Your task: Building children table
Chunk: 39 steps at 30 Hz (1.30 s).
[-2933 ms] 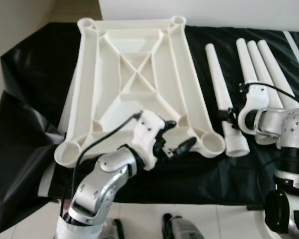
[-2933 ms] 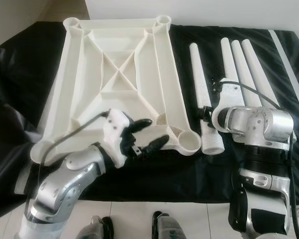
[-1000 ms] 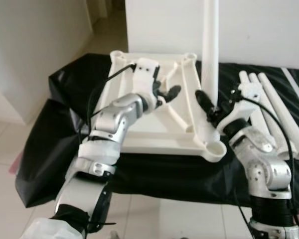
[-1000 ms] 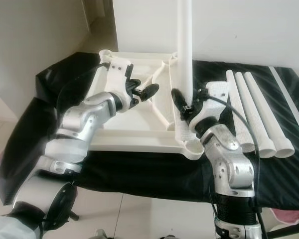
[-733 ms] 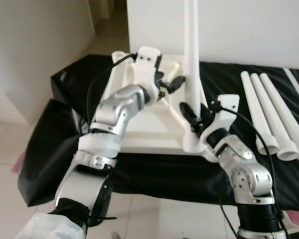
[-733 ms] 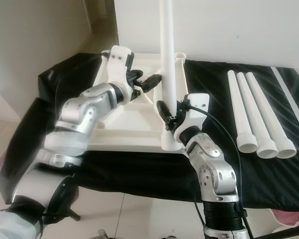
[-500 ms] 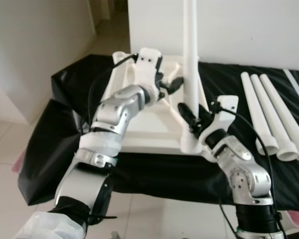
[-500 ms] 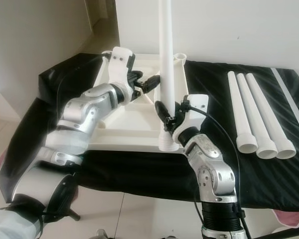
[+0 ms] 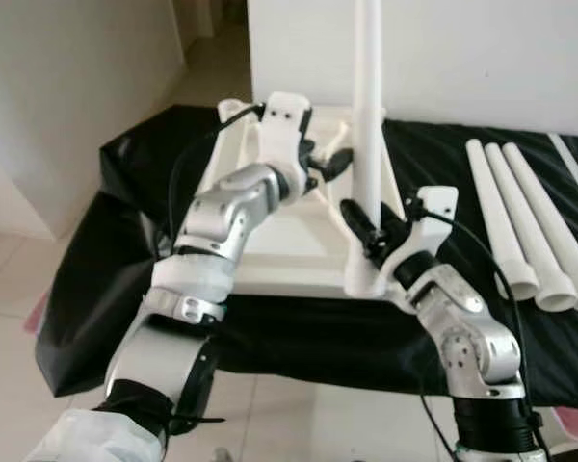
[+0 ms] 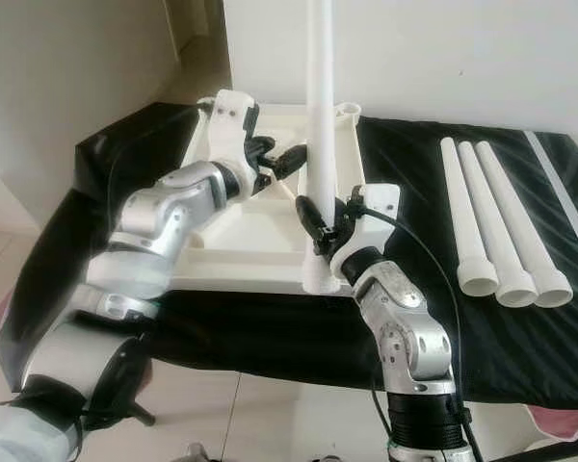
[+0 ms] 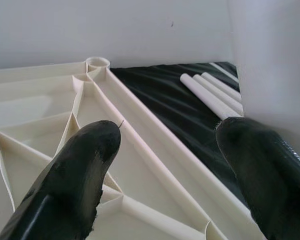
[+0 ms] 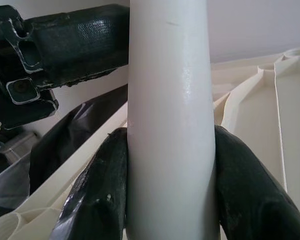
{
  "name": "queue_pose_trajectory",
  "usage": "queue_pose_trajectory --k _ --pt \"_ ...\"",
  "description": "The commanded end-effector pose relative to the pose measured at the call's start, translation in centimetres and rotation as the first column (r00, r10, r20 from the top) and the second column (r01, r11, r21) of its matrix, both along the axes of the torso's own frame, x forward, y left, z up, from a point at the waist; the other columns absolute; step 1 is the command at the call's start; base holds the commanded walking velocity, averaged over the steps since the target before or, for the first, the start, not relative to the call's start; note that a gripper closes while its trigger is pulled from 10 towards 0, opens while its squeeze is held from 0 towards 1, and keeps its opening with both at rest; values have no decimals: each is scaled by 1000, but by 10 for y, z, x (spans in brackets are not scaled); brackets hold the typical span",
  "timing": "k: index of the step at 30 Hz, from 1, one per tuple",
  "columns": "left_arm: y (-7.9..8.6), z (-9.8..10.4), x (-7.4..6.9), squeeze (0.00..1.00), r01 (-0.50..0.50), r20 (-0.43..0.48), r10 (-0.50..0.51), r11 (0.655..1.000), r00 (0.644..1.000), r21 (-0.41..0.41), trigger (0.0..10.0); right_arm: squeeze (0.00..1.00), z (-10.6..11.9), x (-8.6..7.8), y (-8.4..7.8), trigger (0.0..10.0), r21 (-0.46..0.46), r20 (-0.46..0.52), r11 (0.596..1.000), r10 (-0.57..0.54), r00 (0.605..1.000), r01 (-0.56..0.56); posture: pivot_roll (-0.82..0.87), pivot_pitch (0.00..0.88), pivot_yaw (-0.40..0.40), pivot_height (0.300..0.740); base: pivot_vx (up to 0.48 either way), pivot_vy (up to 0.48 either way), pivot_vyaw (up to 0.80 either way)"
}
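The right gripper (image 9: 366,229) clamps a white leg (image 9: 368,144) upright over the near right corner socket of the upturned tabletop (image 9: 270,231). The left gripper (image 9: 318,164) is open beside the leg. The leg looks perhaps tilted; pressed like this, it may jam.

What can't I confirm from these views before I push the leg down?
- Whether the upright leg is seated in the tabletop corner socket: the leg's own base and the right gripper cover it in the eye views.
- The leg's top end: cut off by the upper edge.
- Near right socket's position in the right wrist view: it is out of frame.
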<state>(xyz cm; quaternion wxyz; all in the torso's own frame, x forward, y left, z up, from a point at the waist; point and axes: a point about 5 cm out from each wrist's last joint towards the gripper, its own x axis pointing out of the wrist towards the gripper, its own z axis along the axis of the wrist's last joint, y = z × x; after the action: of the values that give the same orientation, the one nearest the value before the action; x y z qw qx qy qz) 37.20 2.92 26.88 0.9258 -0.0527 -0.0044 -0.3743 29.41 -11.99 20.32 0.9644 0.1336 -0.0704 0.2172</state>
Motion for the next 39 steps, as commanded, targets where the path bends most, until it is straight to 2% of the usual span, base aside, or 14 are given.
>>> queue_pose_trajectory --k 1,21,39 --pt "-18 16 -12 0 162 64 -161 987 985 -13 10000 0 -6 1 14 10000 -6 -35 997 80 996 -81 -39 7 9 740 0 0 0" --pt "-21 38 -30 0 213 125 -203 975 971 -70 10000 0 -5 7 18 10000 3 -53 997 75 996 -75 -34 11 1 740 0 0 0" --pt "-29 47 -46 0 269 147 -255 959 956 -90 10000 0 -7 10 26 10000 -11 -34 995 96 995 -96 -29 0 1 740 0 0 0"
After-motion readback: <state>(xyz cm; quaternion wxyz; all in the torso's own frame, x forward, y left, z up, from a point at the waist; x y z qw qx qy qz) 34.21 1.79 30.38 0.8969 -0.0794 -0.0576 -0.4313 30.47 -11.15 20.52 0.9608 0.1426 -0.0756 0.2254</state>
